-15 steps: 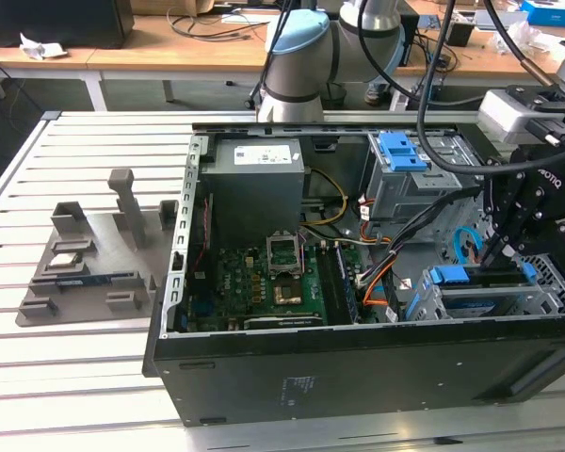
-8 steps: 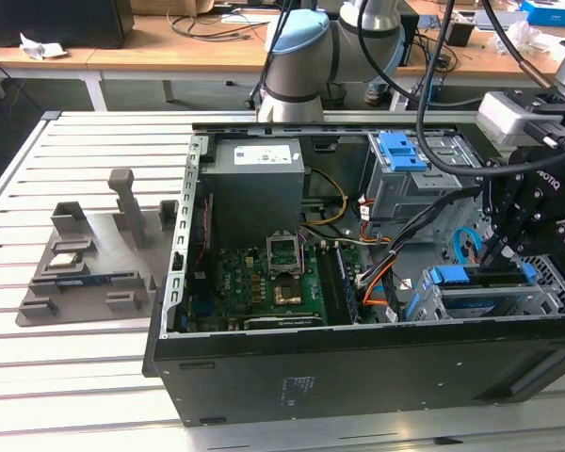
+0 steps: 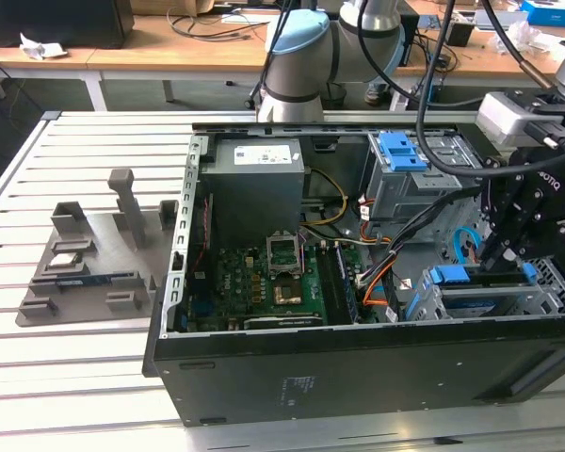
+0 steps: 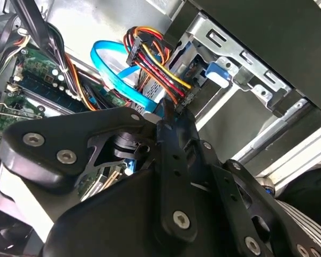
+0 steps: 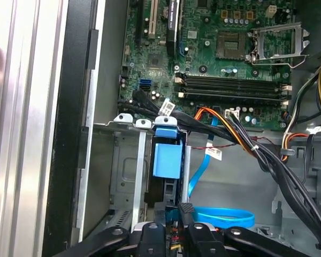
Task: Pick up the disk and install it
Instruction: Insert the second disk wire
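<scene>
Exterior view: white-labelled power supply (image 3: 260, 179).

You've got one computer case (image 3: 358, 367), one grey power supply (image 3: 259, 184), one motherboard (image 3: 264, 282), one gripper (image 3: 508, 250).

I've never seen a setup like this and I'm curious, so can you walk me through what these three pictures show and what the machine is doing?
This is a robot arm working on an opened desktop computer case that lies on a slatted metal table. The exterior view looks at the whole scene from outside; both wrist views come from cameras riding on the arm, looking down past its black gripper. The gripper is lowered at the drive cage, at the exterior view's right. There the disk, in its blue plastic frame, already sits in the slot. Green circuit board and bundled cables lie beside it. A grey parts holder rests on the table.
</scene>
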You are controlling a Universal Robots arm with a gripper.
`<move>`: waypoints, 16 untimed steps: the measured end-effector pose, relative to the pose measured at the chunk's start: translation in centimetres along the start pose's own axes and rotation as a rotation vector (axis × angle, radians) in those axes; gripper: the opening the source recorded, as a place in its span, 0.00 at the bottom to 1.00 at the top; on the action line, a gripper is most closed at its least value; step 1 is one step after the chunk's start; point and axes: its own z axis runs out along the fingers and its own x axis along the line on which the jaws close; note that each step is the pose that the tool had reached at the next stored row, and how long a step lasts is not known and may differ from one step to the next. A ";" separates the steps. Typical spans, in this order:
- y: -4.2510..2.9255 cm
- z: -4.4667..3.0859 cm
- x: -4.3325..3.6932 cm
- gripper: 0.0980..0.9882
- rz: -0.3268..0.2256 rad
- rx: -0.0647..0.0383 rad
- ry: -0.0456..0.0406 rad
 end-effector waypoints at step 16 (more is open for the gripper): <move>0.29 -5.90 -1.19 0.01 0.002 -0.002 0.0263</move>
